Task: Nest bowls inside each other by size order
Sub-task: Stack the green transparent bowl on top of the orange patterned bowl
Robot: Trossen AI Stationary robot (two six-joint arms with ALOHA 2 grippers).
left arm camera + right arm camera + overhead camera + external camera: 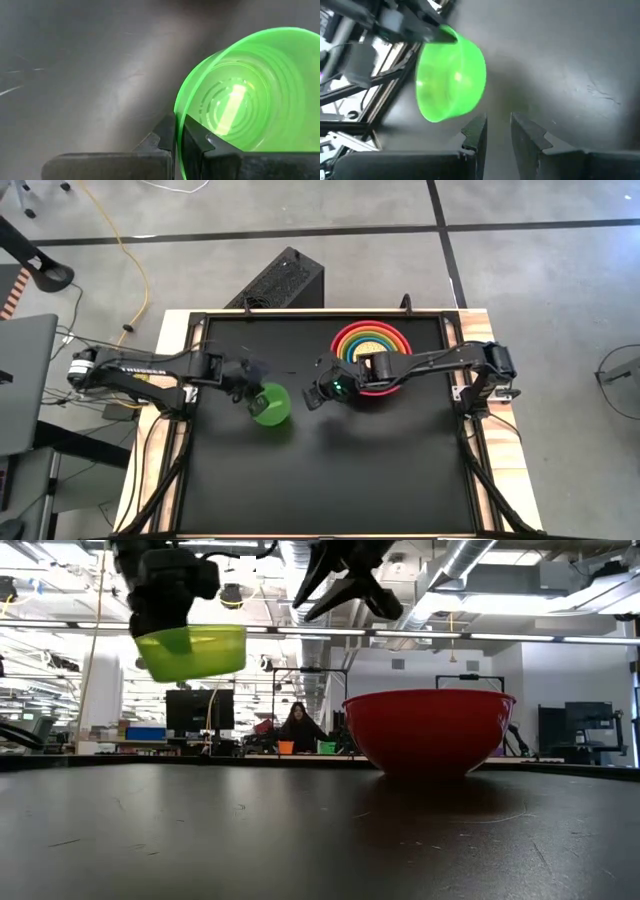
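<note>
A lime green bowl (270,405) hangs high above the black table, held by my left gripper (250,392); it also shows in the low view (192,650) and the right wrist view (451,75). A red bowl (430,730) rests on its base on the table at the far right, with orange, yellow and green bowls nested inside it (368,342). My right gripper (318,393) is open and empty, raised in the air between the lime green bowl and the red bowl. My left gripper pinches the lime green bowl's rim (178,131), one finger inside the bowl (200,140) and one outside (162,137). The fingers come from the table's left side. The bowl is lifted clear of the table, roughly upright with a slight tilt.
The table's black surface (330,470) spreads open toward the near edge. Cables and a black box (280,280) lie on the floor beyond the far edge. A person sits far off in the room (298,725).
</note>
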